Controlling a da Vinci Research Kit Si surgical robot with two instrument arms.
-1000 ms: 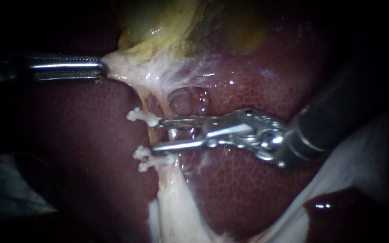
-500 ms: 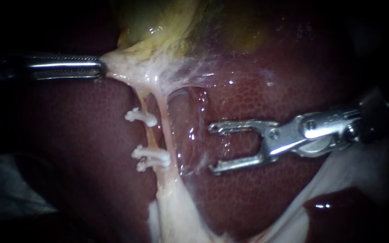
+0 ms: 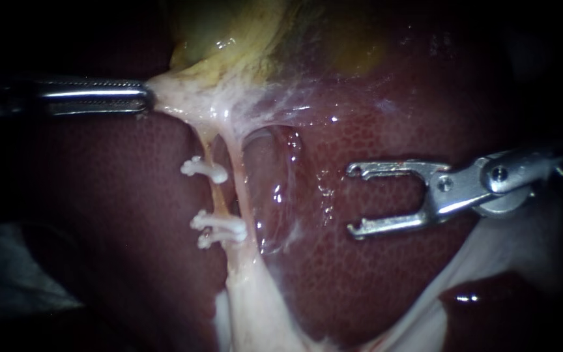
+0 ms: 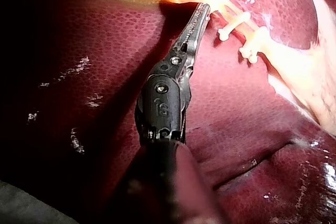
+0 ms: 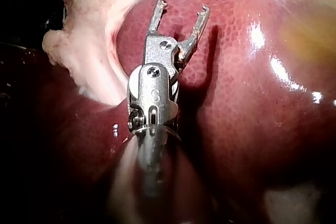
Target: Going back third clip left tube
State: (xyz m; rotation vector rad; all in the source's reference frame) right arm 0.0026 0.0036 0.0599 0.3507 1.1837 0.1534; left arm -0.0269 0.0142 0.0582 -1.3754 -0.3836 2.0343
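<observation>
Withdrawn from the left tube (image 3: 217,195), right instrument (image 3: 354,199) hangs with jaws spread, empty, three clips (image 3: 204,169) well ahead; its shaft is lost in darkness. Left instrument (image 3: 147,99) clamps pale tissue (image 3: 174,98).

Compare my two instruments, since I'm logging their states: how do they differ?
The left instrument has its jaws shut on pale tissue at the gallbladder's edge; the right instrument has them open and empty over the liver, apart from the clipped tube. The left instrument's jaws are long and slim; the right instrument's short and forked. Both are metal.
</observation>
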